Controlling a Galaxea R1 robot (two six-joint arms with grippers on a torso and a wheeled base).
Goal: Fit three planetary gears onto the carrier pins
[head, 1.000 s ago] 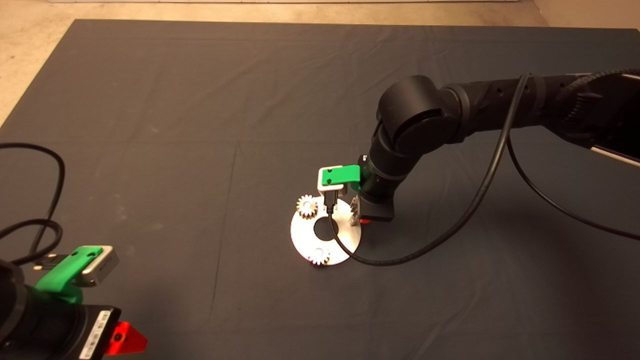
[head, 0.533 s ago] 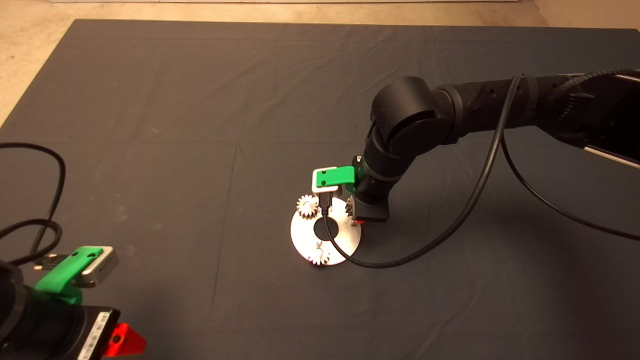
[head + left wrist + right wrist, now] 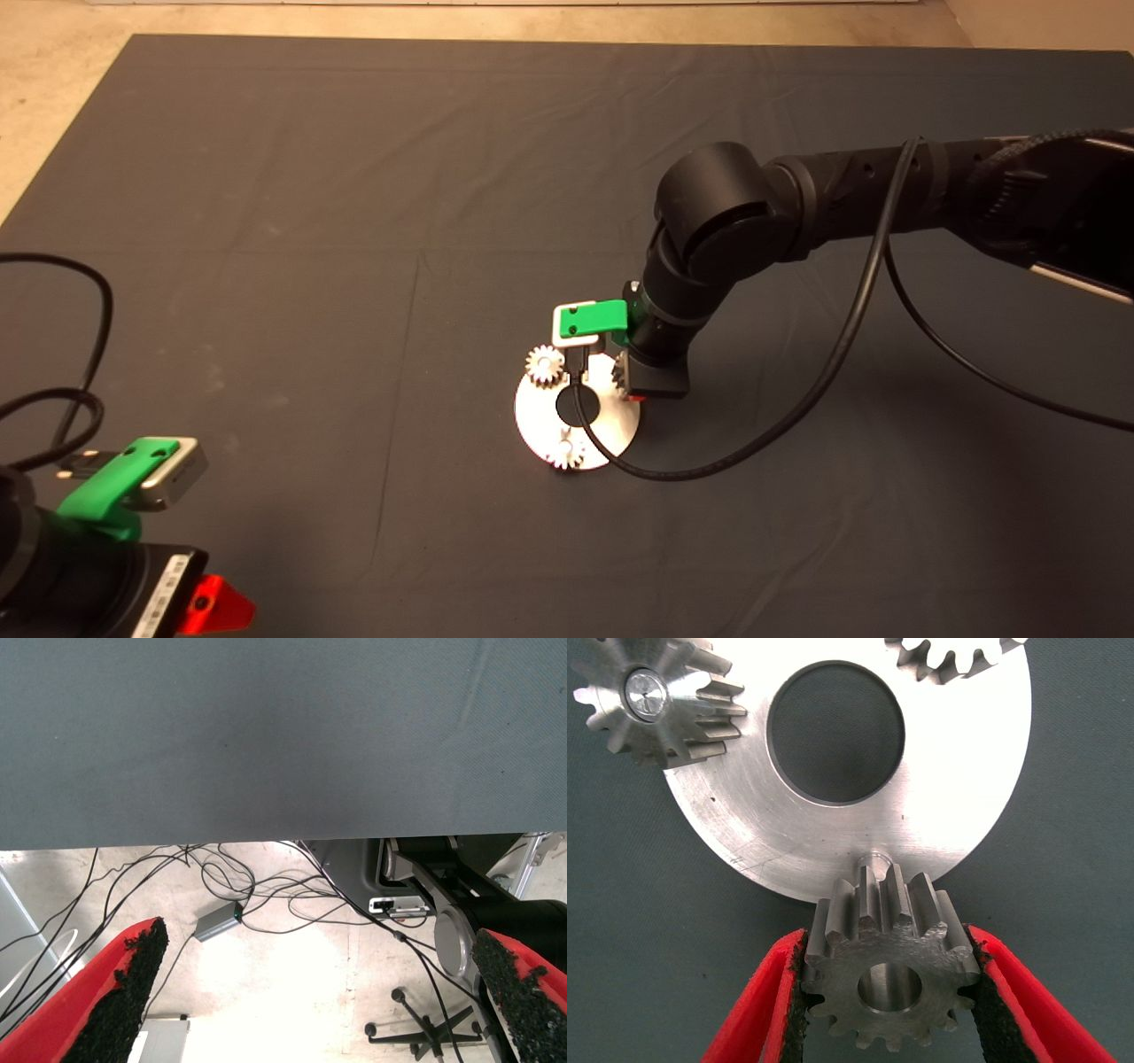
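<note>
Since a second ago we are easing the right end effector (image 3: 888, 992), clamped on the third gear (image 3: 888, 967), leftward over the disc (image 3: 611, 424). We should be centring its bore over the free pin (image 3: 873, 859) (two gears already seated). Left end effector (image 3: 310, 992) is waiting apart at the mat (image 3: 354, 177) corner.

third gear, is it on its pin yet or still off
Off. The right claw holds the third gear above the bare pin at the disc edge; its centre hole shows empty.

Right gripper (image 3: 888, 992) fingers clamped; left gripper (image 3: 323, 992) parked, fingers apart.
</note>
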